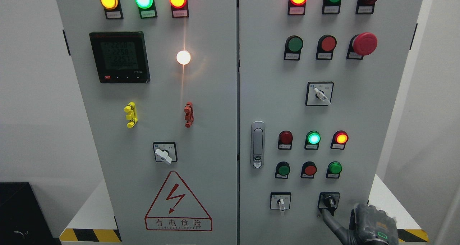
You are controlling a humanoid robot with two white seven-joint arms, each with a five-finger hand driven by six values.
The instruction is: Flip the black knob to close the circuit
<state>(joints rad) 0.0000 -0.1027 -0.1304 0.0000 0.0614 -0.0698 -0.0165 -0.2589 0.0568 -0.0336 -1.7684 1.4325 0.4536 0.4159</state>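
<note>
Head view gave us the grey control cabinet front-on, and the black knob sat at its lower right, in a black square plate just right of a white-handled selector switch. Our right hand came up from the bottom right corner — one finger reached up-left and touched the knob's lower edge, gripping nothing. The knob's long axis looked nearly upright, though we could not tell its pointing end.
</note>
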